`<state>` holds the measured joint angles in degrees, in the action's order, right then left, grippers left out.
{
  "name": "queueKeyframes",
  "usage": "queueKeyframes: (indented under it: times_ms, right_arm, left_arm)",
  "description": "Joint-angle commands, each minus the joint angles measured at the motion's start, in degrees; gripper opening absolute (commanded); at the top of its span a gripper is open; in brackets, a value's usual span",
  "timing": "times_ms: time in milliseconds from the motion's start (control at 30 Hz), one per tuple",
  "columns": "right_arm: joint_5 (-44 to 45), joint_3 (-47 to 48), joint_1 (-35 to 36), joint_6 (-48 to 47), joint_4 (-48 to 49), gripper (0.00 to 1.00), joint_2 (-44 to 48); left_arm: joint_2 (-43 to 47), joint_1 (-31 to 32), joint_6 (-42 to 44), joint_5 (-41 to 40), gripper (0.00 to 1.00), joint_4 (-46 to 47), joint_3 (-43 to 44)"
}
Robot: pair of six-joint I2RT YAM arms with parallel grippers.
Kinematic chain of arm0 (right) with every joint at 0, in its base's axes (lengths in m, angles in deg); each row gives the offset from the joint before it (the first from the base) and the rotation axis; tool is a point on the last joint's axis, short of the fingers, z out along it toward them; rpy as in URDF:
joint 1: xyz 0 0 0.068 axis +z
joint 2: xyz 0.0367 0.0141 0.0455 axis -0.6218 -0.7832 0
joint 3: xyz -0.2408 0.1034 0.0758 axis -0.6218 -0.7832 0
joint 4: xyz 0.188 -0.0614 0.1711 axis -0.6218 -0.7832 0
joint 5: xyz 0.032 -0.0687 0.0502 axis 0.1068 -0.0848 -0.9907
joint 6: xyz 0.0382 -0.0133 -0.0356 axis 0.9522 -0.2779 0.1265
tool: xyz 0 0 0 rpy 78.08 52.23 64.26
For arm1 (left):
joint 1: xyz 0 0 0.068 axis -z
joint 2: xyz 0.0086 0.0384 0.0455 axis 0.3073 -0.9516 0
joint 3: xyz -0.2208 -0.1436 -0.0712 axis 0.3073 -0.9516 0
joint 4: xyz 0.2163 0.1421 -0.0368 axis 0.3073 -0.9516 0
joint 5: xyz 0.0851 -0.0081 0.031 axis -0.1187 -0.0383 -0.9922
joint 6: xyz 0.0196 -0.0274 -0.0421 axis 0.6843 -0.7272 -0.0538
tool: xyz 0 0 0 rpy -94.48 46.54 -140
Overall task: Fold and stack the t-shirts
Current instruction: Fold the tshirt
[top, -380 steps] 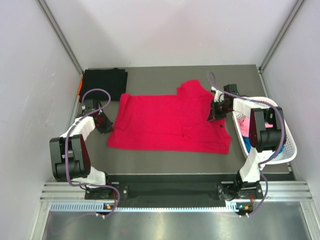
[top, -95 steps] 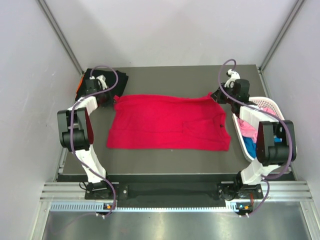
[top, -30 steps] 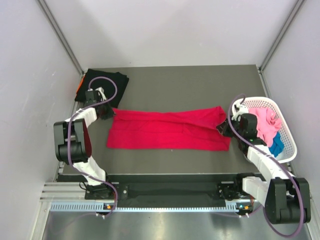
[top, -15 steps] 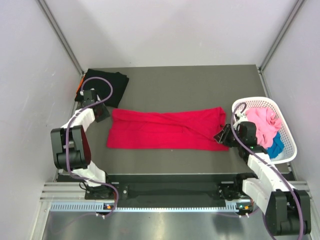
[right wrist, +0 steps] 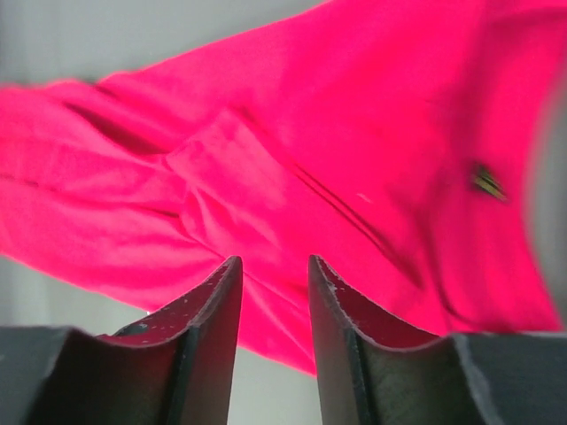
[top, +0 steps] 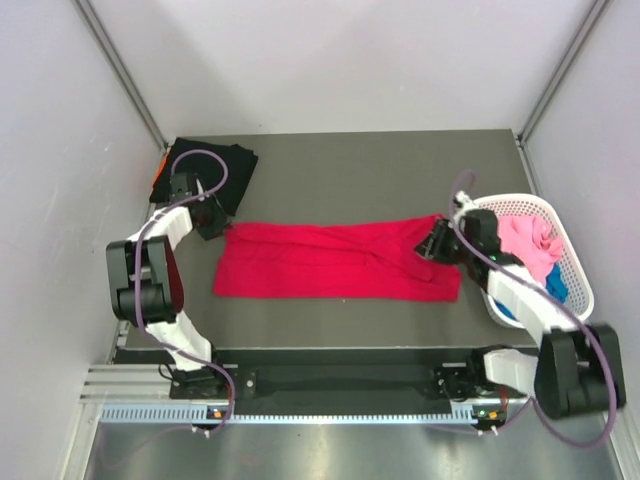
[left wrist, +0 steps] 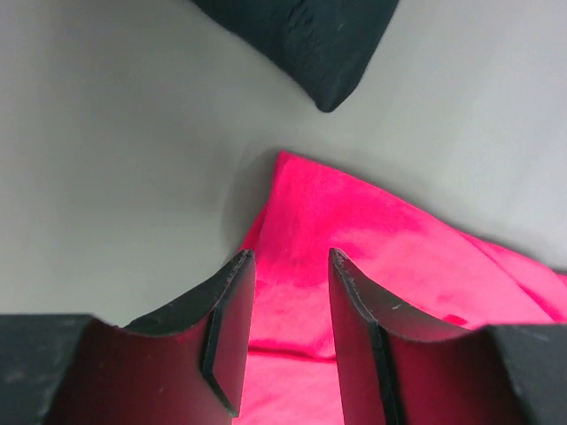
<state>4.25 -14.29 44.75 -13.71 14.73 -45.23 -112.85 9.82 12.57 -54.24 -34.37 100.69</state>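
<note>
My left gripper (left wrist: 289,257) and right gripper (right wrist: 273,262) were empty, jaws apart, over the ends of the soft bright red t-shirt (top: 330,262), folded long. Next, I guessed, one end needed pinching and folding across.

Even bright light, right wrist blurred

spread t-shirt (top: 335,262): centre | folded t-shirt (top: 212,165): far-left corner | basket (top: 520,200): right

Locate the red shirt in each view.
Top: red shirt, a long band across the middle.
Left wrist: red shirt lower right, corner near centre.
Right wrist: red shirt fills most of the frame.
Landmark: grey table borders it in all three.
</note>
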Motion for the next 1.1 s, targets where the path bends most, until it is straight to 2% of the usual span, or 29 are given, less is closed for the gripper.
queueKeyframes:
  times_ms: [0, 33, 200, 433, 600, 733, 933, 1067]
  right_arm:
    - [-2.65, 9.16, 6.32, -4.07, 7.41, 0.37, -8.20]
    - [-3.44, 11.53, 7.66, -4.61, 7.25, 0.38, -13.36]
    - [-3.27, 25.25, 15.04, -4.44, 7.94, 0.40, -25.61]
    - [-8.45, 41.95, 20.23, -5.58, 8.75, 0.41, -43.00]
    - [-8.72, 52.07, 22.87, -6.02, 6.55, 0.41, -50.58]
    - [-8.46, 53.13, 23.75, -5.59, 6.90, 0.41, -53.14]
    - [-8.02, 49.27, 24.02, -5.41, 8.39, 0.40, -51.21]
    - [-7.93, 46.19, 24.02, -6.90, 8.22, 0.39, -48.22]
  left_arm:
    - [-2.19, 0.08, -0.71, 3.40, 0.44, 1.80, 3.36]
    - [-4.11, -0.01, -0.80, 3.49, 0.44, 0.84, 4.25]
    - [-10.01, 0.08, 0.43, 5.52, 0.43, -1.80, 9.08]
    - [-11.77, 0.08, 2.36, 7.27, 0.40, 0.04, 9.97]
    - [-10.37, 0.43, 2.98, 6.14, 0.09, -3.99, 9.62]
    - [-5.73, 1.39, 3.68, 3.06, 0.00, -3.65, 6.20]
    - [0.08, 2.19, 2.10, -1.42, 0.00, -1.90, -0.66]
    - [5.27, 2.19, 0.00, -6.16, 0.16, 0.91, -6.02]
